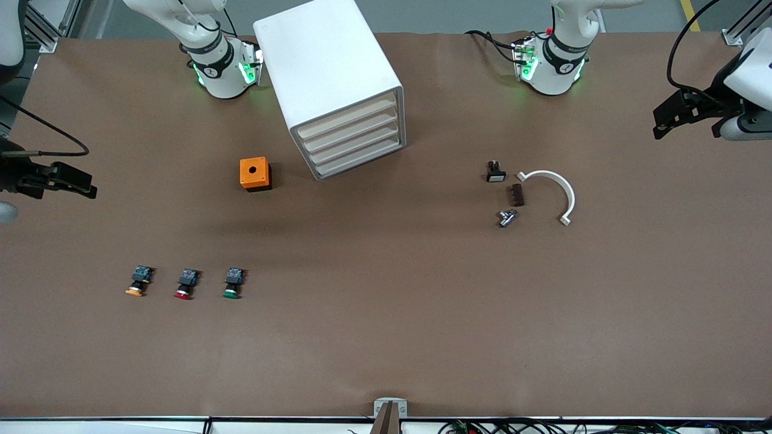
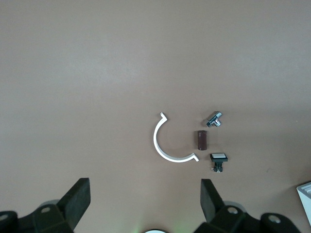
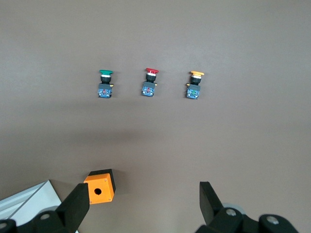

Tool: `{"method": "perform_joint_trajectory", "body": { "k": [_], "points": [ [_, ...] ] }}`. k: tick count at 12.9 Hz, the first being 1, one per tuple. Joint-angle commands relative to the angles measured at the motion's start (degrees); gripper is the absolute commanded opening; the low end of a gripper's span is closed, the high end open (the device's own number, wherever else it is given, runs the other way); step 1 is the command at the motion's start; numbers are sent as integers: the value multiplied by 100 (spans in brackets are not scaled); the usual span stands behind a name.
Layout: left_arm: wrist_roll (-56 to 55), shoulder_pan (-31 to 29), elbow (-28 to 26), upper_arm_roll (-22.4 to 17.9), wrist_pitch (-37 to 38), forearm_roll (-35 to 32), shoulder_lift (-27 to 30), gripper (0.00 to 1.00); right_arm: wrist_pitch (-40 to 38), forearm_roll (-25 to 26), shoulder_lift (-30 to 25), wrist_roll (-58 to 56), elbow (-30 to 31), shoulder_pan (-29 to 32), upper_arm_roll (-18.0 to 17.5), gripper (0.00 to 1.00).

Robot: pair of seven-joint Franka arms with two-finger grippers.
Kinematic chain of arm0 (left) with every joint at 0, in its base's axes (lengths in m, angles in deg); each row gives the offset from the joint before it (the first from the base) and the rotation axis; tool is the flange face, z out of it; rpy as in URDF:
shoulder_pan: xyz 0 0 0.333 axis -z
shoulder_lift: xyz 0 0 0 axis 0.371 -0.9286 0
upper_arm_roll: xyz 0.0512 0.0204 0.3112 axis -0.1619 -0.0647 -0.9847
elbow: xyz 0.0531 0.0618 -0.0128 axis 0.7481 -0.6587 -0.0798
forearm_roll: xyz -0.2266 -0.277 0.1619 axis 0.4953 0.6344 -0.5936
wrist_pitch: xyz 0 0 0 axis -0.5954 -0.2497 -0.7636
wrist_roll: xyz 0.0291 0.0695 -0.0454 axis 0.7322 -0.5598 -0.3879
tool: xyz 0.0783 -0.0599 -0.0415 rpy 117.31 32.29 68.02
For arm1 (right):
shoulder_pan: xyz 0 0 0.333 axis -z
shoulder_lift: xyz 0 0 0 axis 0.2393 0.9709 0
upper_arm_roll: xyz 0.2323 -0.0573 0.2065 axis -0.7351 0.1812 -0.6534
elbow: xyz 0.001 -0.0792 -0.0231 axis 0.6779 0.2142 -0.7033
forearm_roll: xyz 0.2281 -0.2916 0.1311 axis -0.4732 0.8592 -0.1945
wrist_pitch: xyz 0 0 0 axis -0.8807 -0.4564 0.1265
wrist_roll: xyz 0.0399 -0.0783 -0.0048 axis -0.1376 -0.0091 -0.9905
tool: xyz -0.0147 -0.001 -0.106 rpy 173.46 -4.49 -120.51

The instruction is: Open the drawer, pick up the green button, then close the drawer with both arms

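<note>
The white cabinet stands between the arm bases. Its four slat-front drawers are all shut, and the uppermost drawer is flush. The green-capped button lies on the table nearer the front camera, toward the right arm's end; it also shows in the right wrist view. My right gripper hangs open and empty over the right arm's end of the table, its jaws wide apart. My left gripper hangs open and empty over the left arm's end.
A red-capped button and an orange-capped button lie in a row beside the green one. An orange box sits beside the cabinet. A white half ring, brown block, metal fitting and small switch lie toward the left arm's end.
</note>
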Motion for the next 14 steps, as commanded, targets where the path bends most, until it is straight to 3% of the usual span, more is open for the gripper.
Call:
{"method": "perform_joint_trajectory", "body": {
  "k": [1,4,7,14],
  "points": [
    [118,-28,33,-5,-150,84,-86,100,-73,-69,-539,13,471,20,6,100],
    [118,-20,-37,-5,-212,84,-51,100,137,-69,-1049,13,1156,38,15,100],
    [118,-20,-187,-5,-221,84,28,100,138,-60,-1217,4,1272,38,6,100],
    [127,-28,103,-5,-203,75,-103,100,190,-68,-1428,-5,1439,47,7,100]
  ]
}}
